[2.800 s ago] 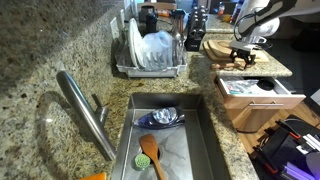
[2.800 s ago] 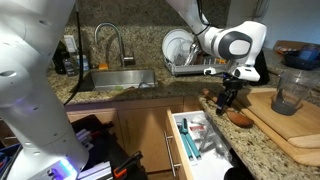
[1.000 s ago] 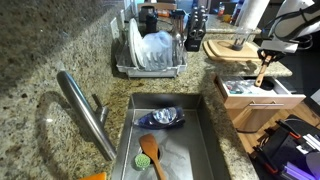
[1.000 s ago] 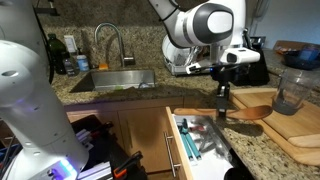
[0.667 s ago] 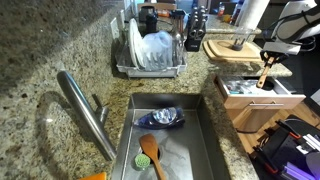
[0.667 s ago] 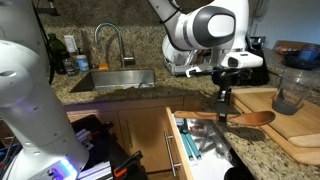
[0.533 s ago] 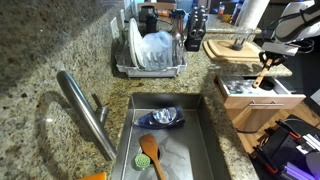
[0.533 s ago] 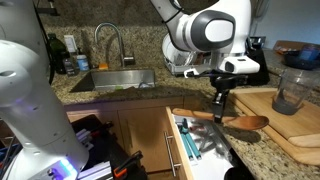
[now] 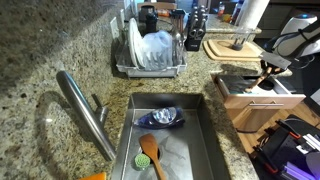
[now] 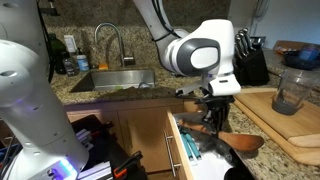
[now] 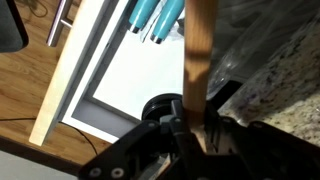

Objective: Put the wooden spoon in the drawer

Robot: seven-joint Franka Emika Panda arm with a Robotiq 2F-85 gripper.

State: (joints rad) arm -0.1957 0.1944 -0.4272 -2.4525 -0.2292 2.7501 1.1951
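My gripper [image 10: 214, 118] is shut on the handle of the wooden spoon [image 10: 243, 142], a slim light-brown one held roughly level just above the open drawer [image 10: 178, 150]. In an exterior view from over the sink, the gripper [image 9: 266, 72] hangs over the white drawer [image 9: 240, 91] at the right. In the wrist view the fingers [image 11: 176, 120] clamp the spoon's handle [image 11: 200, 45], which runs up the frame over the drawer's pale floor [image 11: 125, 95]. Blue-handled utensils [image 11: 155, 15] lie in the drawer.
The sink [image 9: 200, 145] holds an orange-brown spoon with a green utensil [image 9: 150, 152] and a dark blue bottle. A dish rack [image 9: 150, 50] and faucet [image 9: 85, 110] stand nearby. A cutting board [image 10: 290, 120], glass [image 10: 290, 92] and knife block [image 10: 250, 62] sit on the granite counter.
The gripper has carried the spoon off the counter by the cutting board and over the open drawer. Its jaws have closed on the handle.
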